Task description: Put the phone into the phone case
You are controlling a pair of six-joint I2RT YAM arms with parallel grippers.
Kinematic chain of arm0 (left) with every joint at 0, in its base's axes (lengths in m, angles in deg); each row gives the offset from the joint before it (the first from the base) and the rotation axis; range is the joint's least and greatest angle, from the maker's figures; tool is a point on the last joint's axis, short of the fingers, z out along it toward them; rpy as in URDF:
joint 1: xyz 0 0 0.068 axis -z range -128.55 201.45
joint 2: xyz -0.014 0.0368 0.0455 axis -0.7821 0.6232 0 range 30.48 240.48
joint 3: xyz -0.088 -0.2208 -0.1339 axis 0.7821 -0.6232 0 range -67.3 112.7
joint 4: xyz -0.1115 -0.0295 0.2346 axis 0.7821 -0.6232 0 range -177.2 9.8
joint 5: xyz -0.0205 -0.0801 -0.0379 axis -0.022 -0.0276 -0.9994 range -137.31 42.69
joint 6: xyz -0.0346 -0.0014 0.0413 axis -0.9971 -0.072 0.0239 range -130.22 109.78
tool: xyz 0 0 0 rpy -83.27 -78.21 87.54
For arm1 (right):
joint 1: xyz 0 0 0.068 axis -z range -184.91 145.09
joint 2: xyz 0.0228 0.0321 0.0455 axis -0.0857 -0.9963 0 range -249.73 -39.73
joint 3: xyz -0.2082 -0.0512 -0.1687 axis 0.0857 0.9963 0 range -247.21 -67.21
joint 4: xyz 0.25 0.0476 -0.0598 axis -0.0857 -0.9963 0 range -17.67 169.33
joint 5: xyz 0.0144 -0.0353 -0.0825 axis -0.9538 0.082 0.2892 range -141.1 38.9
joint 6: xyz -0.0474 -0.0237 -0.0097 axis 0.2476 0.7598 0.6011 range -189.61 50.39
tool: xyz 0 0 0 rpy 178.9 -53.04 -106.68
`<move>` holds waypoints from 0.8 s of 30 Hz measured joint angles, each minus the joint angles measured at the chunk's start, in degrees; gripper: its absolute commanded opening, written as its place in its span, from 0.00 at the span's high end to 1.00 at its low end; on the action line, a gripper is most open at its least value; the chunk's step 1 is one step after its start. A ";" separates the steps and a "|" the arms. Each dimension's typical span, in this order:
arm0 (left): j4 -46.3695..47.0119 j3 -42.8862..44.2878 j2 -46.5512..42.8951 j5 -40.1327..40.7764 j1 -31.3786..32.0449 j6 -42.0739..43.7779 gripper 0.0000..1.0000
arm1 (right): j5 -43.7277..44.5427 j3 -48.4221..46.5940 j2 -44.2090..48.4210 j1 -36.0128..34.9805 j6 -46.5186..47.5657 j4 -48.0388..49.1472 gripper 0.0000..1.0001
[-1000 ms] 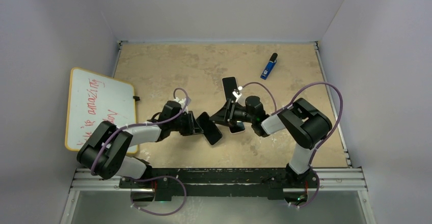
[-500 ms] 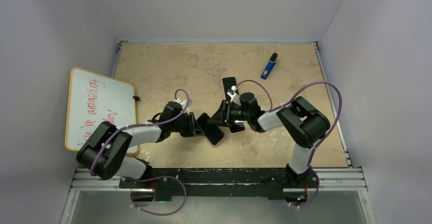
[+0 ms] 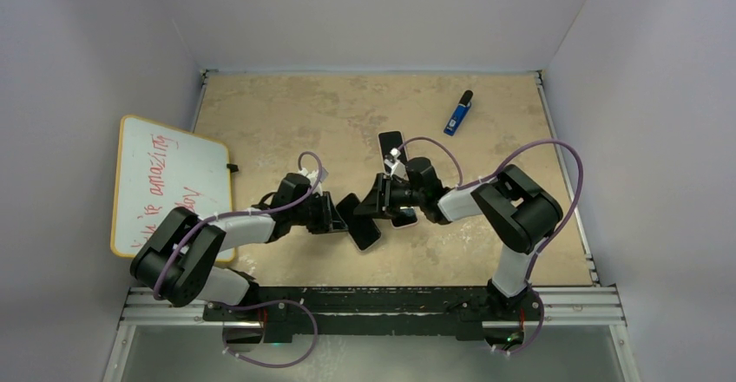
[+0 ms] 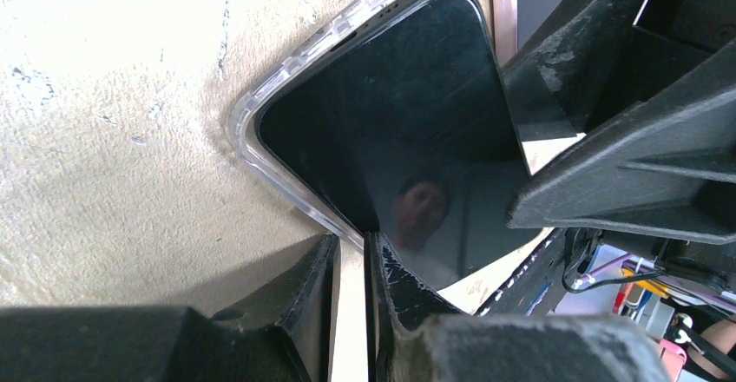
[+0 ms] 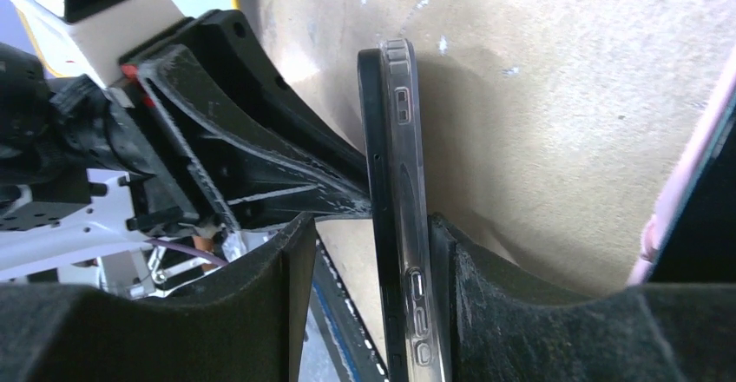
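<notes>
The phone (image 4: 391, 113) sits at the centre of the top view, between the two arms, with its glass face up. It is partly seated in the clear case (image 4: 252, 113). In the right wrist view its black edge (image 5: 371, 182) stands proud of the case wall (image 5: 408, 182) along the visible side. The far corner appears to rest on the desk (image 3: 304, 113).

Handling: the phone is a stiff, fairly heavy slab with slick glass, and the case is thin and flexible. Take hold across the long side edges, not the face, and press near the unseated edge.

Left gripper (image 4: 350, 243): the jaws are nearly closed with only desk visible in the slit. The tips abut the near edge of the phone.

Right gripper (image 5: 369, 226): the jaws are parted and straddle the phone. One finger touches the case side and the other stands just clear. A second phone (image 3: 391, 146) lies beside it.
</notes>
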 measured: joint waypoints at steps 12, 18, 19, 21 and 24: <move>0.52 -0.37 0.00 -0.07 0.00 0.31 0.84 | 0.09 0.02 0.09 -0.74 -1.64 1.38 0.53; 1.27 -0.66 0.00 -0.24 0.00 0.33 0.82 | 0.04 -0.04 0.22 -1.07 -0.68 -0.50 0.54; 1.29 -0.66 0.00 -0.24 0.00 0.33 0.82 | 0.04 -0.04 0.22 -1.07 -0.68 -0.61 0.52; 1.29 -0.66 0.00 -0.24 0.00 0.33 0.82 | 0.00 0.02 0.33 -1.07 -0.81 -0.39 0.50; 1.29 -0.66 0.00 -0.24 0.00 0.35 0.82 | -0.20 0.74 0.94 -1.16 -1.51 1.05 0.52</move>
